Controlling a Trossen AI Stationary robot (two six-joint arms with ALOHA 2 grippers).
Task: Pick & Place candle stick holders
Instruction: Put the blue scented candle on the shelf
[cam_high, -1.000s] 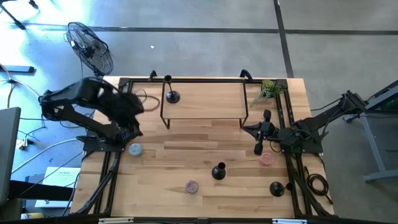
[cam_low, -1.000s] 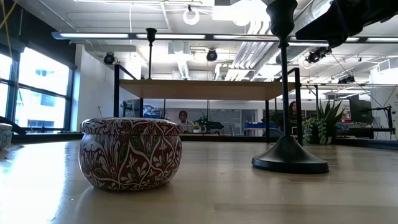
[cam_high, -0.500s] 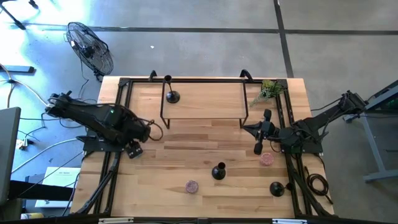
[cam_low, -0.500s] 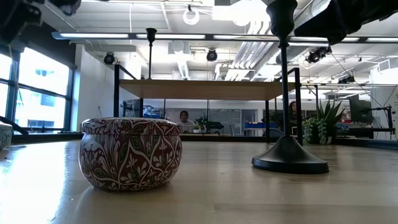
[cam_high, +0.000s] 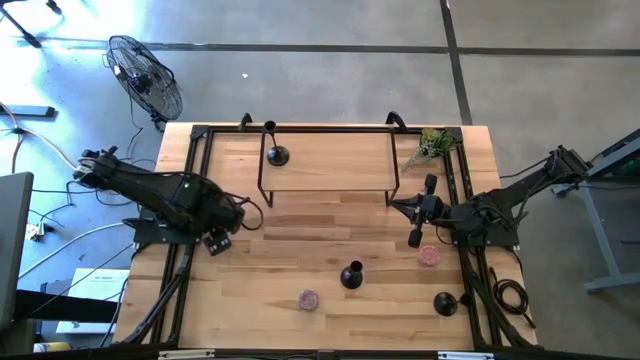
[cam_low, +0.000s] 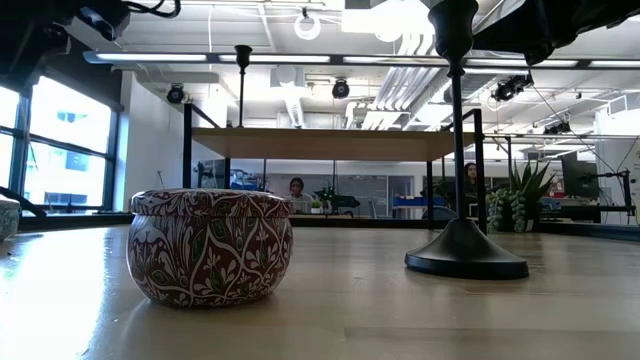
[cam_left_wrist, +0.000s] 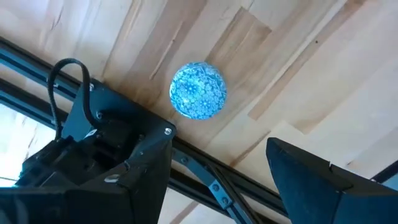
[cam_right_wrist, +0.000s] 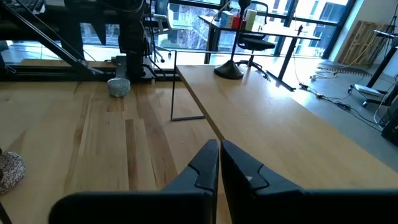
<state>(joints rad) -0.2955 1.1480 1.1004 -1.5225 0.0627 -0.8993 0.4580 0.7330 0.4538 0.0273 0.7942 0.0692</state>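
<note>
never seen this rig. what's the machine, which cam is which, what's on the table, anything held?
Two dark robot arms stand at a wooden table. The high view looks straight down, the low view sits at table-top height, and each wrist view looks past that arm's own fingers.

The left gripper hangs open over a blue tin at the table's left edge. The right gripper is shut and empty, waiting at the right side.

Three black candle stick holders: one on the raised shelf, one mid-table, one near the front right corner. There are also two pinkish tins and a small plant. Nothing is held.
</note>
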